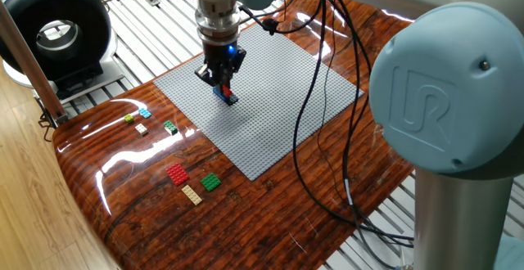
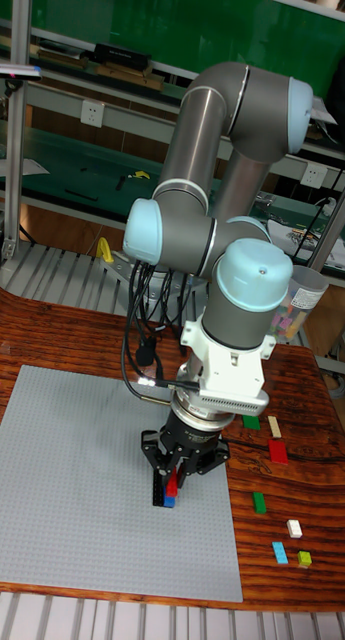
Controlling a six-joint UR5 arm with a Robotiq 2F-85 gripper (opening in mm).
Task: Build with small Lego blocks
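From my remote seat I see the gripper (image 1: 222, 84) down over the grey baseplate (image 1: 278, 98), fingers pointing straight down, w/ a small red/blue stack of Lego (image 1: 226, 96) right at the tips. In the tall fixed view the gripper (image 2: 175, 480) looks nearly closed around the red brick (image 2: 172, 487), which sits above a blue one (image 2: 169, 500) w/ a dark piece just beside it on the plate; I can't tell for sure whether the pads are pressing the red brick or only flanking it, since the black fingers hide the contact. The fixed view gives me the angle from the opp. side: there the stack pokes out below the fingertips, blue bit toward the cam, touching the plate. Loose bricks lie on the wood table (image 1: 270, 213), well apart from the gripper: a red brick (image 1: 177, 173), tan brick (image 1: 191, 194) and green brick (image 1: 210, 182) close together, then a dark green one (image 1: 169, 126), white one (image 1: 141, 128), light blue one (image 1: 145, 112) and yellow-green one (image 1: 129, 119) nearer the table edge. The tall view shows the same lot along the plate's right side but cuts off nothing of the arm's elbow and shoulder, which the fixed view crops. Only the fixed view shows the black ring-shaped device (image 1: 53, 29); both show the cables (image 1: 327, 139) hanging from the arm.
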